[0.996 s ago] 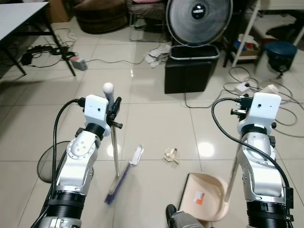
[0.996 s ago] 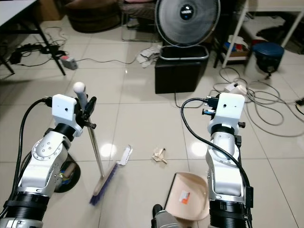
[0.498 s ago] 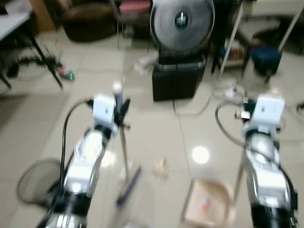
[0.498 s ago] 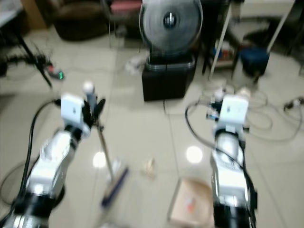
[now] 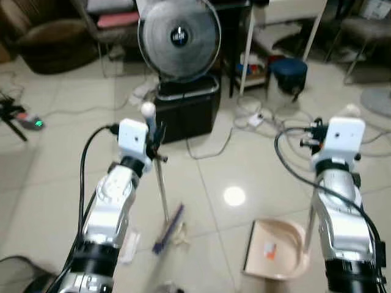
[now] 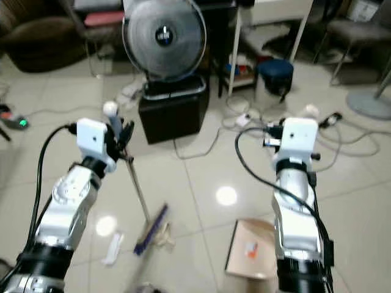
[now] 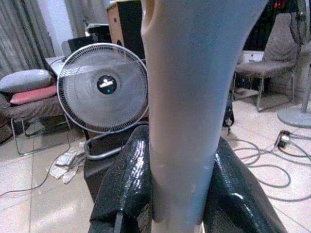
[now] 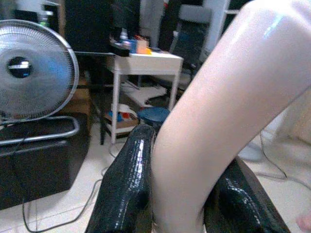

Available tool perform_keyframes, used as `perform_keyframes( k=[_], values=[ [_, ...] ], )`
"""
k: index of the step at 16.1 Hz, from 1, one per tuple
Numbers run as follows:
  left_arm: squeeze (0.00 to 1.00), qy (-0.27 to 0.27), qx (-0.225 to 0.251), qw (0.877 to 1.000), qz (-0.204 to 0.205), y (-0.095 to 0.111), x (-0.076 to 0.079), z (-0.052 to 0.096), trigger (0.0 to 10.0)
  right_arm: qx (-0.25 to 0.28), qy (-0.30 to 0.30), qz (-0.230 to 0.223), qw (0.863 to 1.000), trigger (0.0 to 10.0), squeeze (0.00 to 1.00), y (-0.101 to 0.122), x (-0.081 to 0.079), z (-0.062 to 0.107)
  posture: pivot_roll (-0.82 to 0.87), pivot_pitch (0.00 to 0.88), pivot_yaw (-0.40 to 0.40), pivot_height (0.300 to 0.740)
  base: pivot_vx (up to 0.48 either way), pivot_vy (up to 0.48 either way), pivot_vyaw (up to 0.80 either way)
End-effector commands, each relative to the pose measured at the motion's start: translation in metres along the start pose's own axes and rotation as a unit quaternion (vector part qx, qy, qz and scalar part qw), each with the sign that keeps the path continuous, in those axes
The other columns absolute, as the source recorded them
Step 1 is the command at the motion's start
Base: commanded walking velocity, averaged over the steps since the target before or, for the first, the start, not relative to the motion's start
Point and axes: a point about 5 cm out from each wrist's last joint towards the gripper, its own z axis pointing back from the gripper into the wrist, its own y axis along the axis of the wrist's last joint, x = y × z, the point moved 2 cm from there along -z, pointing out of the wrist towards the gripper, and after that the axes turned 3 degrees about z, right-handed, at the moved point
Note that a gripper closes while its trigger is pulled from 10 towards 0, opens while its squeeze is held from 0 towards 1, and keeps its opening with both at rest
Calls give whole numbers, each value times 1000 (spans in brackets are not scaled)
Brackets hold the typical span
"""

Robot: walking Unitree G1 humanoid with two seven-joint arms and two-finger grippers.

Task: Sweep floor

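1. The left arm (image 5: 107, 207) is silver, with rounded segments and a round joint cap with small screws.
2. The right arm (image 5: 339, 213) is also silver, and it has a black band near the bottom.
3. Each wrist has a white box (image 5: 133, 135) with rounded corners.
4. A thick black cable (image 5: 85, 165) makes a loop from each white box down along the arm.
5. The fingers (image 7: 129, 189) are glossy black.

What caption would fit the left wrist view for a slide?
Left gripper clamped on the broom handle, with a fan on a black box behind.
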Motion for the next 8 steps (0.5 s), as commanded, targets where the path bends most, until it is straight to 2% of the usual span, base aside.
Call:
perform_keyframes(
  k=[1, 4, 6, 8],
  values=[
    [0, 25, 8, 999, -28, 6, -16, 3, 10000, 19, 41, -7, 999, 10000, 0, 10, -20, 2, -62, 50, 59, 740, 424, 0, 800],
    [0, 24, 7, 999, -33, 5, -16, 4, 10000, 13, 47, -7, 999, 10000, 0, 6, -21, 3, -60, 53, 61, 740, 419, 0, 800],
    [0, 23, 7, 999, -36, 5, -17, 4, 10000, 11, 53, -31, 998, 10000, 0, 3, -22, 5, -57, 56, 63, 740, 420, 0, 0],
    [0, 23, 6, 999, -37, 5, -18, 4, 10000, 11, 51, -22, 998, 10000, 0, 1, -21, 6, -57, 59, 64, 740, 420, 0, 0]
  ],
)
